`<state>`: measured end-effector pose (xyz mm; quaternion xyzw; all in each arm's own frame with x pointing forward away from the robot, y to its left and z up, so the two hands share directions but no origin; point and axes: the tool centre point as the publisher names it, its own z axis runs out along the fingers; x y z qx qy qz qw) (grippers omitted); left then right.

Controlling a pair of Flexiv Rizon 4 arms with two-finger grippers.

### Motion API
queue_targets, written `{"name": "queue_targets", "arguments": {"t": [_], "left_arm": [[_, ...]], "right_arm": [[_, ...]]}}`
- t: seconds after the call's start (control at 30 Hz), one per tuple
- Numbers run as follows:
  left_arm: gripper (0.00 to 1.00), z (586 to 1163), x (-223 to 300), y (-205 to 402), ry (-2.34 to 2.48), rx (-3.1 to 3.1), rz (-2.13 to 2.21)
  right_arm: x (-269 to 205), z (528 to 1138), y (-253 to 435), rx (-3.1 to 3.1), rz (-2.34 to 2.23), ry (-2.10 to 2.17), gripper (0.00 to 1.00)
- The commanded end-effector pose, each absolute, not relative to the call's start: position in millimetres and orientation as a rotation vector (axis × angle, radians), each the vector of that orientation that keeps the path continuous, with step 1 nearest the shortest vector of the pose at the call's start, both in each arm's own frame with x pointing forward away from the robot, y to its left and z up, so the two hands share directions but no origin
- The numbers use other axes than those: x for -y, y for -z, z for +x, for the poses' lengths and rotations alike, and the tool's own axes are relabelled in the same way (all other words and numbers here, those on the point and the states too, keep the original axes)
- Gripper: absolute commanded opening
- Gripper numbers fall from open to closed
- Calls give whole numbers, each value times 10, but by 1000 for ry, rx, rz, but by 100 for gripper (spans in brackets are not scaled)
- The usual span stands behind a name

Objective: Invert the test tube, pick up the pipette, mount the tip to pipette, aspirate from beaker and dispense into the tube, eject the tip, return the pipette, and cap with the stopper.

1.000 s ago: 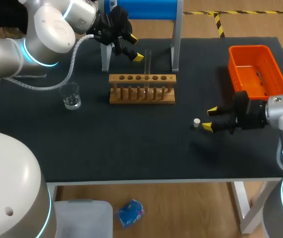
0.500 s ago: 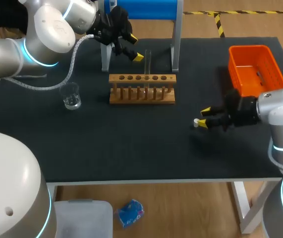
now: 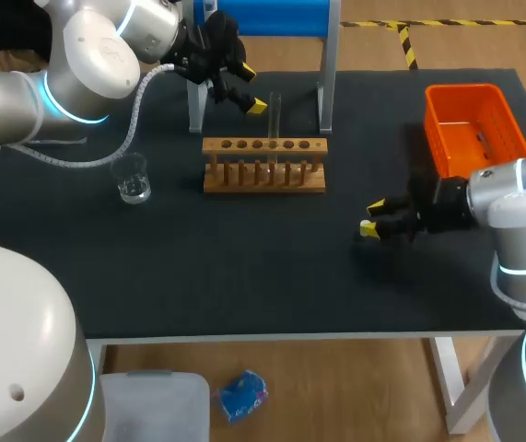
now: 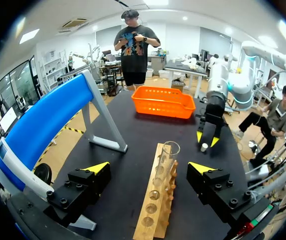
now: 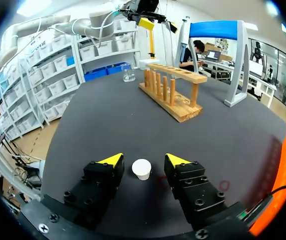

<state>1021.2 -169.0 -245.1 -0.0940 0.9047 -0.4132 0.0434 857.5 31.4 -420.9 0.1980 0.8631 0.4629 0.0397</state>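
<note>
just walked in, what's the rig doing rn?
The right gripper is down at the table with its jaws open on either side of the small white stopper, which lies on the mat, not yet clamped. The left gripper hangs above and behind the wooden rack, jaws open and empty, close to the test tube standing upright in the rack. Neither arm holds anything.

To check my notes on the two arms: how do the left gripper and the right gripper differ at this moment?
The left gripper is raised, near the test tube in the rack; the right gripper is low over the table. The left gripper has nothing between its fingers; the right gripper has the stopper between them, with a gap on each side. Both are open.
</note>
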Motion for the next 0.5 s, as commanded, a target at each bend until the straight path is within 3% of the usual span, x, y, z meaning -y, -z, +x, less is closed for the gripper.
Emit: {"name": "queue_targets", "arguments": {"t": [0.03,0.2,0.5], "left_arm": [[100,10221,1692,2443,1259,-2772,-288],[100,10221,1692,2443,1259,-2772,-288],[100,10221,1692,2443,1259,-2772,-288]], "right_arm": [[-344,8613,4247,-2655,610,-1413,54],[-351,8624,4257,-2663,624,-1403,58],[-406,8606,4287,-2672,622,-1412,48]]}}
